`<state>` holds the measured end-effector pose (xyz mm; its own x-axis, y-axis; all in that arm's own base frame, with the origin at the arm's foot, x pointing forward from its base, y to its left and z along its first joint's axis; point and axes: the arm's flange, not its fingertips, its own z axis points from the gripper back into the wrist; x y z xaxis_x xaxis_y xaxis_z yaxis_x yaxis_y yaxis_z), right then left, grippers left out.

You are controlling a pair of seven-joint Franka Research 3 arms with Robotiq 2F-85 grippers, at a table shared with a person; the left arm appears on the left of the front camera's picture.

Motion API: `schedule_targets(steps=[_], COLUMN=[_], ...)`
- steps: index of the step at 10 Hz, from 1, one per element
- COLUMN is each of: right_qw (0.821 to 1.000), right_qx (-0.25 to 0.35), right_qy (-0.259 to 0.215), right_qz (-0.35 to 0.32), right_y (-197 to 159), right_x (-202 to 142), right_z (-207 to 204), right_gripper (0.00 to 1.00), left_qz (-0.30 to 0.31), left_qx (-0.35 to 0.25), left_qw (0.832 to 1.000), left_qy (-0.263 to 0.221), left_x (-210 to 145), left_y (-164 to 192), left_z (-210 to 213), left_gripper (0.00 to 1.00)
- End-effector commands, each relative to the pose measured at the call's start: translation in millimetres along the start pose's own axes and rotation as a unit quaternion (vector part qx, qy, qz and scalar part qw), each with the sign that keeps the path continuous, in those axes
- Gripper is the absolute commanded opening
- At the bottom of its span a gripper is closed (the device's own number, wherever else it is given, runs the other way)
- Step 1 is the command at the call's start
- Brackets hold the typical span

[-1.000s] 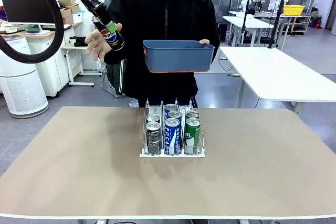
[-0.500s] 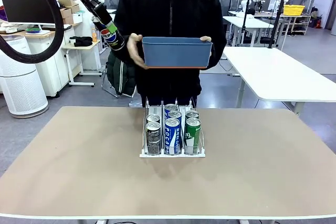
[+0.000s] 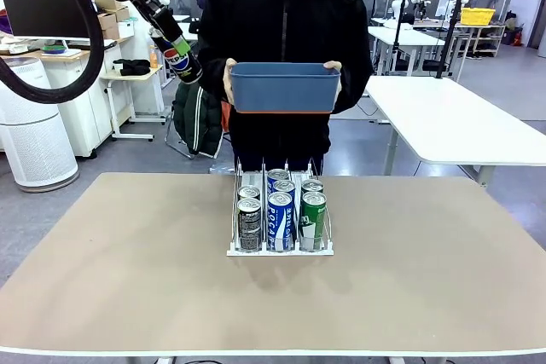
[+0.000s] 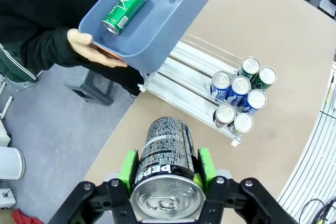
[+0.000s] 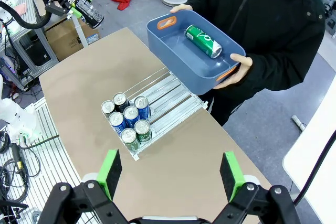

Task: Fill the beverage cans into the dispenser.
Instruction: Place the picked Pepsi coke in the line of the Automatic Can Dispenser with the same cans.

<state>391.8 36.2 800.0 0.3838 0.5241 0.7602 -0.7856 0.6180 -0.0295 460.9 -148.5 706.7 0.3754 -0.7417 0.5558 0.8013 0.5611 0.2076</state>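
Left hand (image 4: 167, 167) is closed on a slim black aluminium Pepsi can (image 4: 166, 142), with its green pads on both sides. The can's far end is hidden behind its own body. This hand hangs high above the beige counter (image 3: 128, 279), beside the person. The blue plastic tub (image 3: 285, 87) in the person's hands covers the far end of the white wire-lane dispenser (image 5: 169, 94). A green can (image 5: 203, 40) lies inside the tub. The dispenser stands in the middle of the counter with seven cans at its near end: black (image 3: 249, 223), blue-and-white (image 3: 280, 219) and green (image 3: 313, 219). Their small print I cannot read. Right hand (image 5: 170, 174) is wide and holds nothing.
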Motion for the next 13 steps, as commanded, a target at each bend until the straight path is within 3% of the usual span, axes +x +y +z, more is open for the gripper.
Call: schedule_targets(steps=[1, 3, 6, 9, 13], right_qw=[1.000, 1.000, 1.000, 1.000, 1.000], right_qx=[0.000, 0.000, 0.000, 0.000, 0.000], right_qy=[0.000, 0.000, 0.000, 0.000, 0.000], right_qz=[-0.001, -0.001, -0.001, -0.001, -0.001], right_y=[0.4, 0.4, 0.4, 0.4, 0.4], right_x=[-0.1, -0.1, -0.1, -0.1, -0.1], right_z=[-0.4, -0.4, -0.4, -0.4, -0.4], right_gripper=[1.00, 1.00, 1.00, 1.00, 1.00], left_qz=[0.013, -0.006, -0.044, -0.072, -0.072], left_qx=[-0.014, -0.034, -0.041, -0.044, -0.062], left_qw=[0.999, 0.998, 0.997, 0.994, 0.993], left_qy=[0.026, 0.054, 0.046, 0.068, 0.068], left_x=[8.8, 19.5, 34.8, 35.3, 46.0], left_y=[-10.6, -40.5, -97.1, -141.2, -136.9], left_z=[-2.4, -7.3, -23.5, -47.6, -45.7], left_gripper=[0.58, 0.58, 0.58, 0.58, 0.58])
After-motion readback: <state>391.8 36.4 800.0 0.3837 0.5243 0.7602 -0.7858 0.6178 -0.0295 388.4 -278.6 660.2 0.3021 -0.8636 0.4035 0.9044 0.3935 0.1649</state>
